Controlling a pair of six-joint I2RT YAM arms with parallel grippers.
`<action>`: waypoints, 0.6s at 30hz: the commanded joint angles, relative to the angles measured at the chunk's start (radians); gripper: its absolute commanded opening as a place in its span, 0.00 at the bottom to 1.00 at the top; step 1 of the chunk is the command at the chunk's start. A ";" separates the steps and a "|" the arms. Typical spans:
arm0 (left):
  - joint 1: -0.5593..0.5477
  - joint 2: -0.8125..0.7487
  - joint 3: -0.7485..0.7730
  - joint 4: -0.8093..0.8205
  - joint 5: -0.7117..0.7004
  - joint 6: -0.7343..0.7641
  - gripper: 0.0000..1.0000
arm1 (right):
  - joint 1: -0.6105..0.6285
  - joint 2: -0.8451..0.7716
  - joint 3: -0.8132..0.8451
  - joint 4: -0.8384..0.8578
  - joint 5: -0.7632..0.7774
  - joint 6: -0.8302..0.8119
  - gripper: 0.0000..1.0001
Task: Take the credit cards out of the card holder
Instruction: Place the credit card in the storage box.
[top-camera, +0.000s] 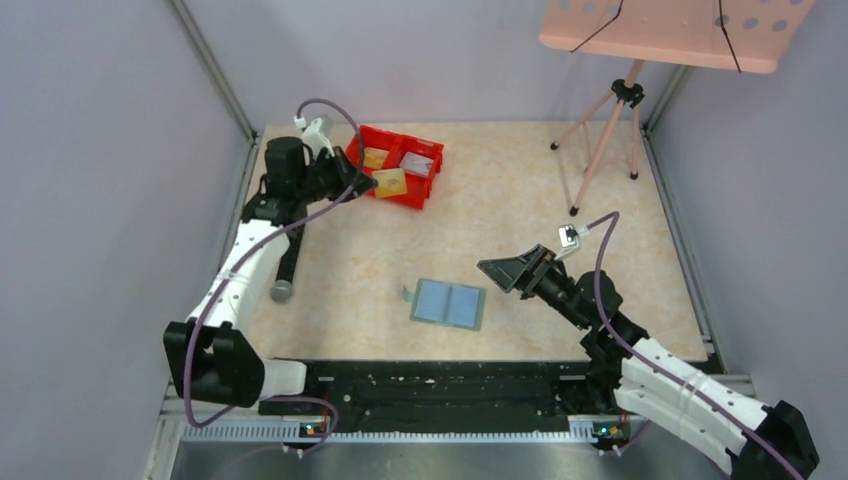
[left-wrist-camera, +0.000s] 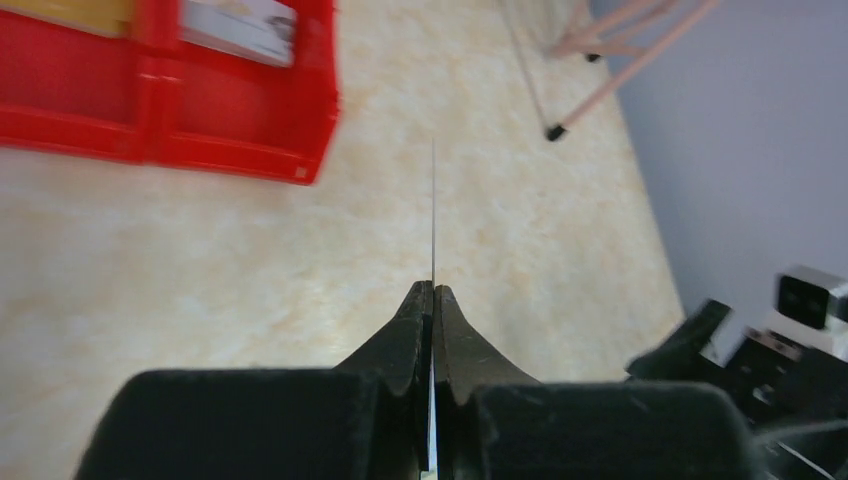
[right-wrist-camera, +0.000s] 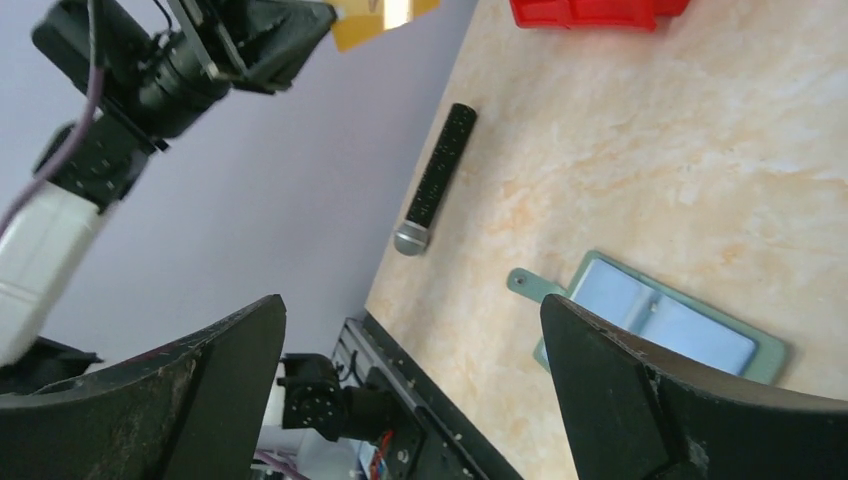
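1. Left gripper (top-camera: 368, 184) is clamped on a gold-yellow credit card (top-camera: 391, 183) at the red bin's (top-camera: 431, 186) near edge.
2. Right gripper (top-camera: 500, 270) has its jaws spread wide and holds nothing, well apart from the bin.
3. The card holder (top-camera: 448, 303) lies open and flat, also well apart from the bin.

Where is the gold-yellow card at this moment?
In the top view, the gold-yellow card is pinched in the left gripper, far left, at the red bin's near edge.

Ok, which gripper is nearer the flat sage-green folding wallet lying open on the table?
Right. The right gripper hangs open just right of the wallet; the left gripper is far off by the red plastic bin, shut on a gold-yellow card.
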 joint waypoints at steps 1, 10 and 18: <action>0.117 0.106 0.173 -0.306 -0.074 0.230 0.00 | -0.007 -0.044 0.083 -0.150 -0.013 -0.081 0.99; 0.222 0.469 0.586 -0.605 -0.143 0.434 0.00 | -0.007 -0.047 0.176 -0.339 -0.087 -0.181 0.99; 0.234 0.778 0.971 -0.717 -0.163 0.485 0.00 | -0.007 0.014 0.345 -0.502 -0.054 -0.293 0.99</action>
